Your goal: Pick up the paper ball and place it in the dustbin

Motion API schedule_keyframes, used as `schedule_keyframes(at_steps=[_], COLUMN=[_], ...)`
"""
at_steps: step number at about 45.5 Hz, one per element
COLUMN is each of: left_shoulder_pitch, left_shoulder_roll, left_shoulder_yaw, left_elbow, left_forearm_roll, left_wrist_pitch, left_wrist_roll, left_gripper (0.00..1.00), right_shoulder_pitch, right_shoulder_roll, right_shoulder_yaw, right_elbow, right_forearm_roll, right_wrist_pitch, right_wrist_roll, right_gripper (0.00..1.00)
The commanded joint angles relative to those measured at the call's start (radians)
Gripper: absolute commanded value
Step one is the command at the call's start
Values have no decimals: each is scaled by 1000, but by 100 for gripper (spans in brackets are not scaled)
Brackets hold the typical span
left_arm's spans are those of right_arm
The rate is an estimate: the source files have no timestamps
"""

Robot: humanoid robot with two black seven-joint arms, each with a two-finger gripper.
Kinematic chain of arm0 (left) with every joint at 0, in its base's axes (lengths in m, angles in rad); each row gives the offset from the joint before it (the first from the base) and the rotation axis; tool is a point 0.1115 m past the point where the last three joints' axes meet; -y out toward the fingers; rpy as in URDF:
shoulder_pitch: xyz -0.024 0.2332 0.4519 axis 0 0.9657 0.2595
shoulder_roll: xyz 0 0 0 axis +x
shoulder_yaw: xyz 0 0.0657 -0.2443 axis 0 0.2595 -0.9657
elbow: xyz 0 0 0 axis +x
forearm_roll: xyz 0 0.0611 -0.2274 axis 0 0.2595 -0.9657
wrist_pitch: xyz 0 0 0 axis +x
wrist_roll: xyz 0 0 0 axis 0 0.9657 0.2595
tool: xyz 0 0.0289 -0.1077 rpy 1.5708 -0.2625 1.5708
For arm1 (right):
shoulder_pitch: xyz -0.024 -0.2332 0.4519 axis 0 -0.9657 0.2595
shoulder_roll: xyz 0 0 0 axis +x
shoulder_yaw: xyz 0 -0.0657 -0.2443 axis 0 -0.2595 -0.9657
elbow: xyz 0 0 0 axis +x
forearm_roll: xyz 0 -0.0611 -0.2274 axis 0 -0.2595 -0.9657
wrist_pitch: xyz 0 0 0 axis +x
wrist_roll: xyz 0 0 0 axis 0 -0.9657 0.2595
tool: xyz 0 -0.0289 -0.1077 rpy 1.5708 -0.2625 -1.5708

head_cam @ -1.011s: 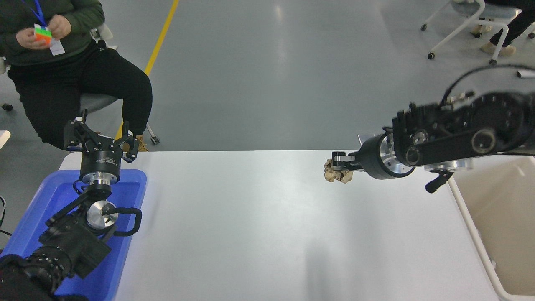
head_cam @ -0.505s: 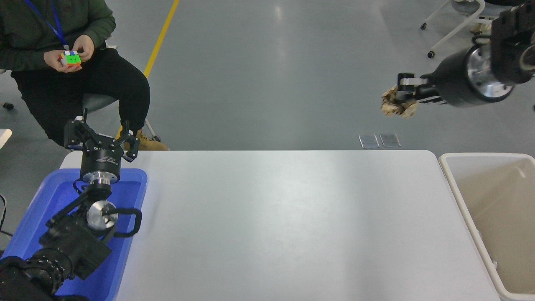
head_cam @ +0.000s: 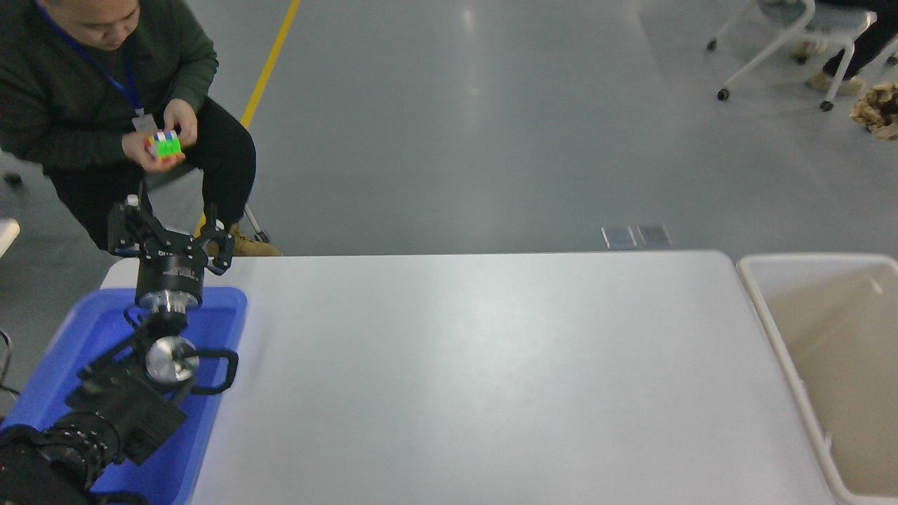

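- paper ball (head_cam: 878,110) sits at the frame's right edge, high up and beyond the dustbin's (head_cam: 761,308) far rim, not over its opening
- right gripper out of frame; its grip can't be judged
- the ball's drop likely needs travel back toward the robot, over the dustbin
- left gripper (head_cam: 170,235) parked over the blue tray (head_cam: 224,308), fingers spread, well apart from the dustbin

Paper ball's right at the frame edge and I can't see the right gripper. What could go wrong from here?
1. The paper ball shows at the far right edge, high in the picture and away from the dustbin; a release now would likely miss it.
2. The right gripper is out of view, so the grasp cannot be checked.
3. A person sits near the table's far left corner, close to the parked left gripper; keep that arm parked.
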Motion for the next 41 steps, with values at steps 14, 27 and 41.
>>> schedule_keyframes(at_steps=[14, 27, 41], left_shoulder_pitch=[0, 0, 0], left_shoulder_roll=[0, 0, 0], left_shoulder_yaw=[0, 0, 0], left_elbow=[0, 0, 0], left_forearm_roll=[0, 0, 0], left_wrist_pitch=[0, 0, 0], left_wrist_roll=[0, 0, 0], left_gripper=[99, 99, 99], right_shoulder_pitch=[-1034, -1192, -1280], right_shoulder_roll=[261, 642, 775], right_shoulder_yaw=[821, 970, 1068], right_elbow=[-533, -1046, -1070], right_forearm_roll=[262, 260, 263], right_wrist_pitch=[-254, -220, -223], right_wrist_roll=[0, -1, 0], right_gripper=[0, 0, 0])
